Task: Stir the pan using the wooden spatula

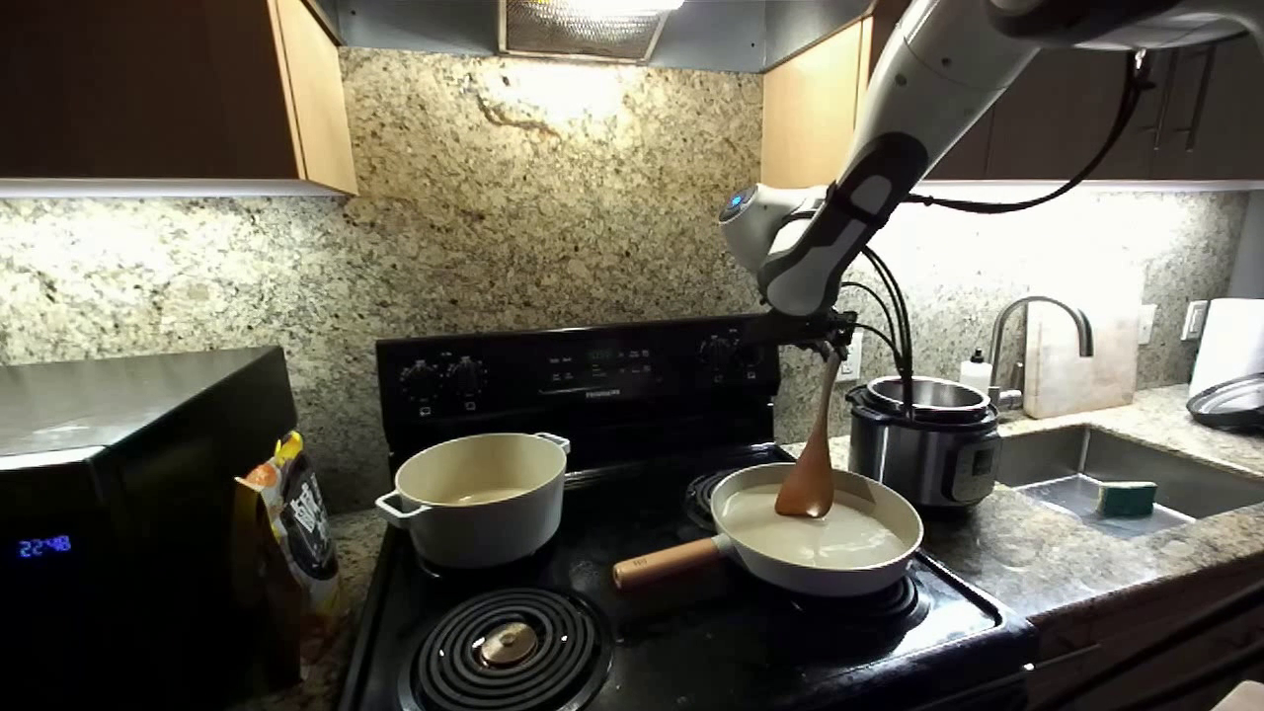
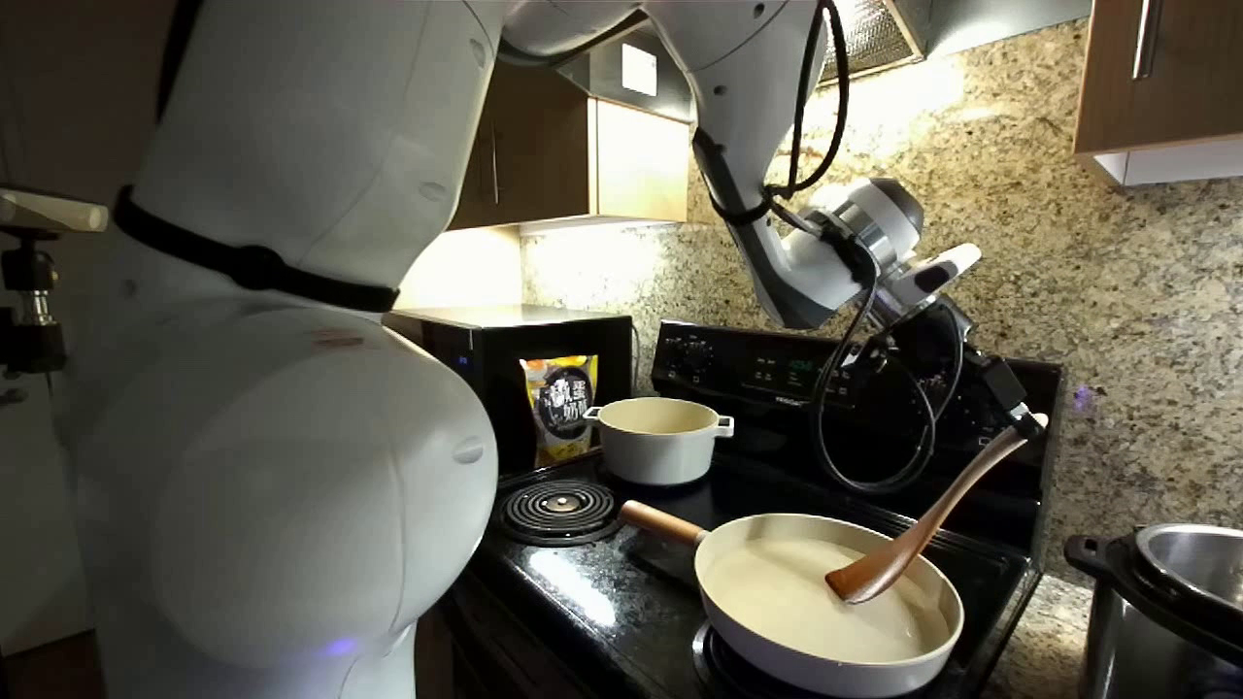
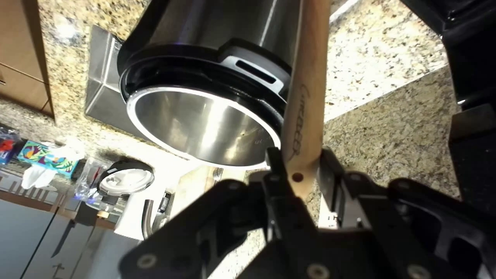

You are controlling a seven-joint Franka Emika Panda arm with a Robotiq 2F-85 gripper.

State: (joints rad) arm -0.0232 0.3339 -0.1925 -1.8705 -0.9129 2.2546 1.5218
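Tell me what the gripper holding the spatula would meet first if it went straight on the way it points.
Probably the steel cooker, which stands beyond the gripper in the wrist view. Depth along that line is unclear, so the gripper might pass just over it.

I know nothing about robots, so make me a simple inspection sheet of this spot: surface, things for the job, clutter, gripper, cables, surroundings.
Surface: black coil stovetop, glossy with reflections.
Job's things: pan towards the front of the stovetop, holding what looks like pale liquid; wooden spatula leaning, its blade down inside the pan.
Clutter: deeper two-handled pot at the back; printed bag beside the microwave.
Gripper: the gripper is shut on the wooden spatula's handle.
Cables: black cables loop off the robot arm; whether they touch anything is unclear.
Surroundings: stone backsplash, steel electric cooker, sink.
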